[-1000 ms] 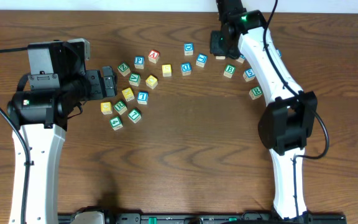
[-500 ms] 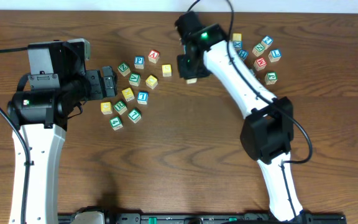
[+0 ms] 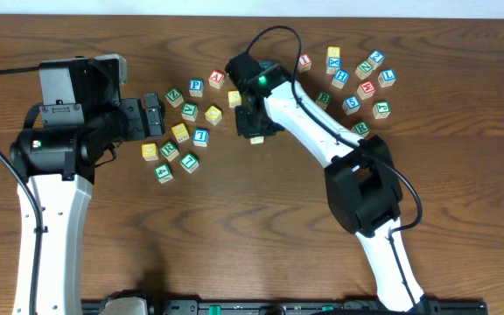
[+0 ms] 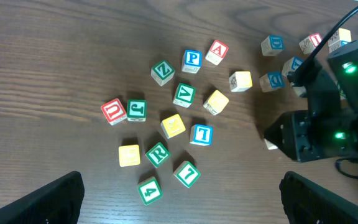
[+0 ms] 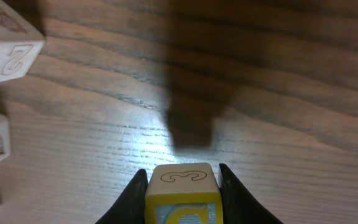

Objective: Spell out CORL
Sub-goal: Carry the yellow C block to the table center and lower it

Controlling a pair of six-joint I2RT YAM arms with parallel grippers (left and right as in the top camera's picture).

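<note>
the right gripper (image 5: pixel 182 179) is clenched on a yellow block (image 5: pixel 182 200), one finger (image 5: pixel 133 198) pressed to each side of it, and the letter on its lower face is cut off by the frame edge, so it cannot be read. in the overhead view this block (image 3: pixel 257 138) sits under the right gripper over bare table (image 3: pixel 261 227), between the left cluster of letter blocks (image 3: pixel 186 133) and the right cluster (image 3: pixel 358 77), just below a loose yellow cube (image 3: pixel 234 99). the left gripper (image 3: pixel 153 114) hangs released, jaws spread wide, beside the left cluster and grasping nothing.
</note>
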